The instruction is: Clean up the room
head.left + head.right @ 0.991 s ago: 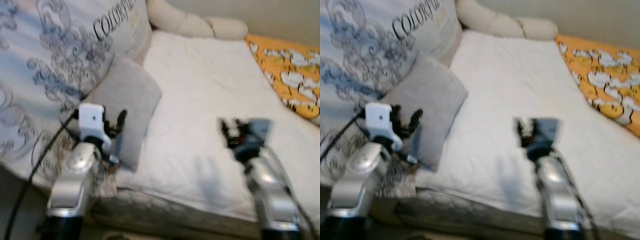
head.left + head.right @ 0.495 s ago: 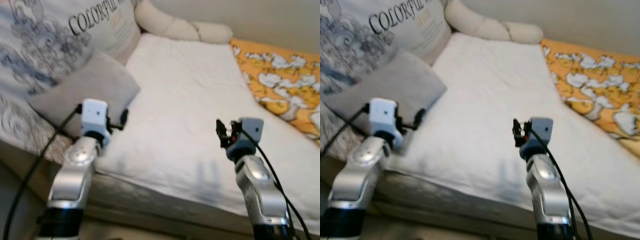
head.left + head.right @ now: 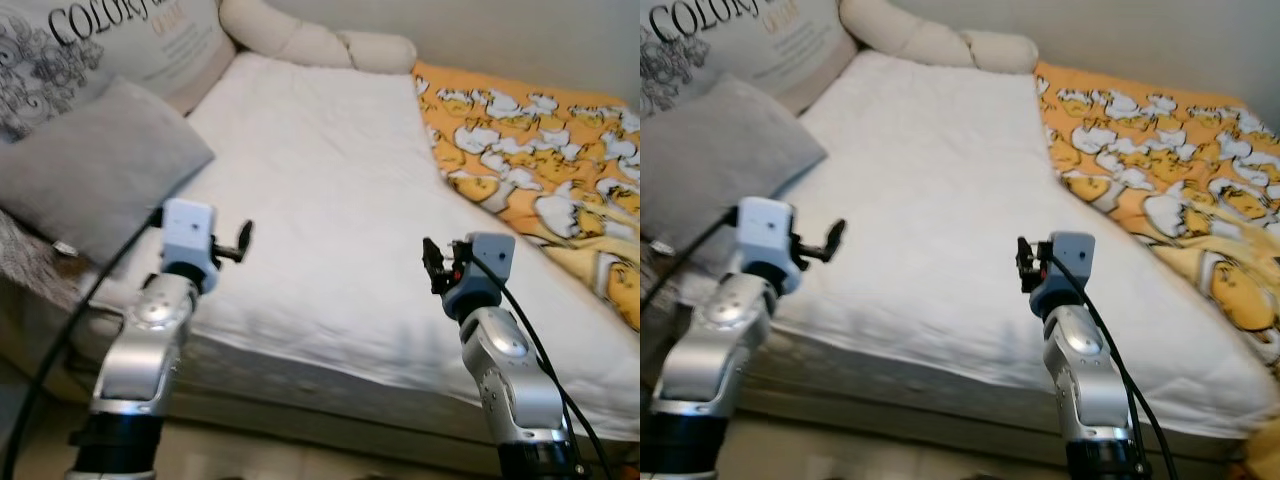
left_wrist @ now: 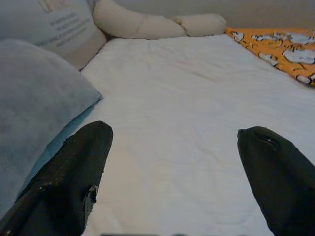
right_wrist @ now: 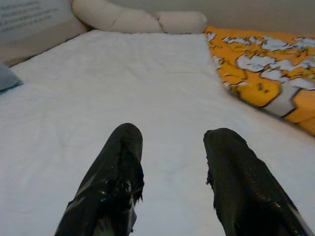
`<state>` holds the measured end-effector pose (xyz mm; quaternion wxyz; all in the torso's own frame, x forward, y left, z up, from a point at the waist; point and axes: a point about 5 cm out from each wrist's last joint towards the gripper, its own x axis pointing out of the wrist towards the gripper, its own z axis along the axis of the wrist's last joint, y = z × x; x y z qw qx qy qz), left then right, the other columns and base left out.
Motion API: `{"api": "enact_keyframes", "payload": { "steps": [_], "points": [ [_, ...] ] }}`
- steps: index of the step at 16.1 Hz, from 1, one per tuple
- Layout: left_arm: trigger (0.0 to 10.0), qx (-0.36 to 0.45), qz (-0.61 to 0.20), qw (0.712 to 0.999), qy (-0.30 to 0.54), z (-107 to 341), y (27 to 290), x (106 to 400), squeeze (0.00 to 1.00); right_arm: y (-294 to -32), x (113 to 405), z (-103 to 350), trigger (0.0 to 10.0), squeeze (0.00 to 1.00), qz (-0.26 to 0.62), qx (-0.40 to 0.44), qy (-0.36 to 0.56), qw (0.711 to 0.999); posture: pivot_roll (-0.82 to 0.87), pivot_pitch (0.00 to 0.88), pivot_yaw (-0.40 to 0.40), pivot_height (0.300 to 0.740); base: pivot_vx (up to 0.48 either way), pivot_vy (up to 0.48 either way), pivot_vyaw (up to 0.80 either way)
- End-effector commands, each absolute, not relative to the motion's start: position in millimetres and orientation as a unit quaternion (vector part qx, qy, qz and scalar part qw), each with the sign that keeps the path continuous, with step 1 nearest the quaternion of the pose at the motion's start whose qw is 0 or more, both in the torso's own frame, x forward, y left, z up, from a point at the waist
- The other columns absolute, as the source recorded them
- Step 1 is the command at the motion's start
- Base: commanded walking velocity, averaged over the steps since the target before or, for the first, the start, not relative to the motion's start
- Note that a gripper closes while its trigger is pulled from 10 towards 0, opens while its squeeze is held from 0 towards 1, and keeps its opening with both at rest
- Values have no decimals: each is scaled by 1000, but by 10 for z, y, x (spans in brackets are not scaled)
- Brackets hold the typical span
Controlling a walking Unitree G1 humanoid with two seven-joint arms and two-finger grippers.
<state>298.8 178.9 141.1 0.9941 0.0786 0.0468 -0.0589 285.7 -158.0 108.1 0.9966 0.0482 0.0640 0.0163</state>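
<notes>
A bed with a white sheet (image 3: 320, 180) lies before me. A grey pillow (image 3: 95, 165) rests on its left side, partly on a big printed cushion (image 3: 110, 40). An orange blanket with a duck print (image 3: 540, 150) covers the bed's right side. My left gripper (image 3: 243, 240) is held open above the near left part of the sheet, just right of the grey pillow (image 4: 34, 98), with nothing between its fingers (image 4: 83, 162). Above the near edge of the sheet, left of the blanket (image 5: 266, 73), my right gripper (image 3: 433, 262) is also open and empty.
A cream bolster (image 3: 310, 45) lies along the head of the bed against the wall. The mattress front edge (image 3: 330, 385) runs just below both grippers, with a strip of floor (image 3: 280, 465) beneath. A black cable (image 3: 60, 350) trails from the left arm.
The whole picture has shifted: the camera has turned right, so the pillows slid left and more orange blanket shows. Both arms keep much the same raised pose.
</notes>
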Motion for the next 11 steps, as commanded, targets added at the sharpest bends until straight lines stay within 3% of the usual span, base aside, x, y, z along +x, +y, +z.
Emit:
{"api": "enact_keyframes", "payload": {
  "steps": [1, 11],
  "points": [
    [10000, 80, -77, 993, 41, 1436, 1682, 3001, 1000, -1675, 2841, 1061, 10000, 0, 3, 41, 70, 997, 68, 0, -54, 740, 0, -480, 0],
    [10000, 87, -79, 992, 42, 1440, 1679, 3017, 1000, -1655, 2829, 1038, 10000, 0, 7, 29, 74, 997, 72, 0, -48, 740, 0, -480, 0]
  ]
}}
